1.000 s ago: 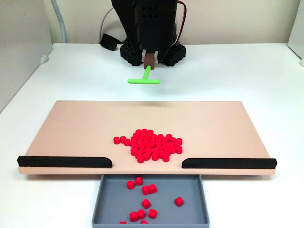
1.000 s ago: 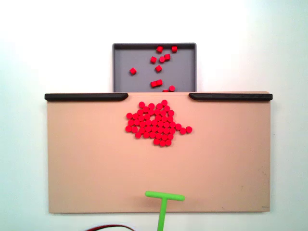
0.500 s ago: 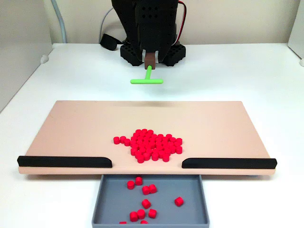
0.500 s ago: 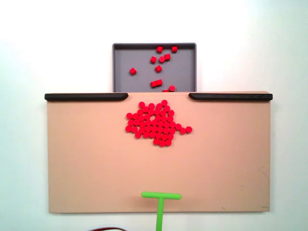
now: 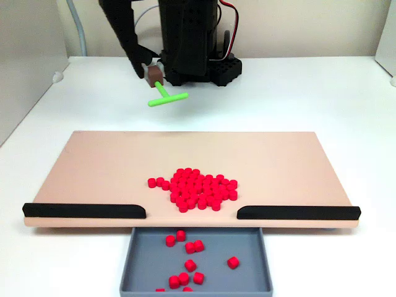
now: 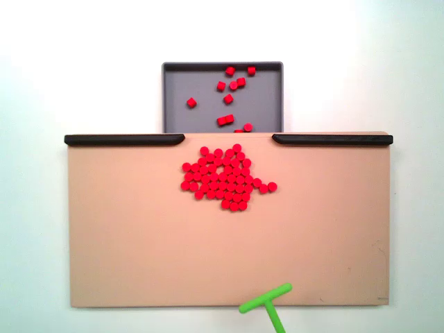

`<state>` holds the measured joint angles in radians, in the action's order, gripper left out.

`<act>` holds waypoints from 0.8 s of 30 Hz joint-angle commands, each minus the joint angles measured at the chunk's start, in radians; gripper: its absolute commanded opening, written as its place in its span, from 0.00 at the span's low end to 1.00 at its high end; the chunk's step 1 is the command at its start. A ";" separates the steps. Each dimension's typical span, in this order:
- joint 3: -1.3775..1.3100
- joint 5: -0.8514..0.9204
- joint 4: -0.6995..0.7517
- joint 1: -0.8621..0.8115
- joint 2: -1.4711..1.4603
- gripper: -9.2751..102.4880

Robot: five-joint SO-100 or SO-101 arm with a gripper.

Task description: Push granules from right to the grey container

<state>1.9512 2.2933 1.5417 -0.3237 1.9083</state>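
Fingers (image 5: 153, 73) round green T-shaped pusher (image 5: 167, 96)

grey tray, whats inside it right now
Around ten bright red plastic pellets lie loose in the shallow grey plastic tray. The tan board's edge covers the tray's strip nearest it, so pellets there can't be counted.

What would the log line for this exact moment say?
gripper: holding green T-pusher, raised, tilted | granules: clustered mid-board | grey container: some granules inside

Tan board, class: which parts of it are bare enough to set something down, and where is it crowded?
Bare: the tan board left and right of the granules, and the wide strip between them and the green T-tool. Crowded: the middle, before the gap between the black strips leading to the grey container.
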 commanded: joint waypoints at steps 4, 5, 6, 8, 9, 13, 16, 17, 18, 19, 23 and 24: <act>-0.054 0.413 0.003 -0.071 0.003 0.08; -0.060 0.491 0.003 -0.080 -0.005 0.08; -0.071 0.549 0.003 -0.092 -0.020 0.08; -0.095 0.670 0.003 -0.115 -0.044 0.08; -0.109 0.733 0.003 -0.130 -0.060 0.08; -0.201 0.959 0.003 -0.173 -0.167 0.08; -0.288 1.075 0.003 -0.186 -0.273 0.08; -0.316 1.095 0.003 -0.183 -0.304 0.08; -0.339 1.114 0.003 -0.178 -0.328 0.08; -0.359 1.138 0.003 -0.173 -0.353 0.08; -0.443 1.216 0.003 -0.156 -0.439 0.08; -0.460 1.232 0.003 -0.152 -0.456 0.08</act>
<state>1.5631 3.2122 1.5401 -0.4939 1.4696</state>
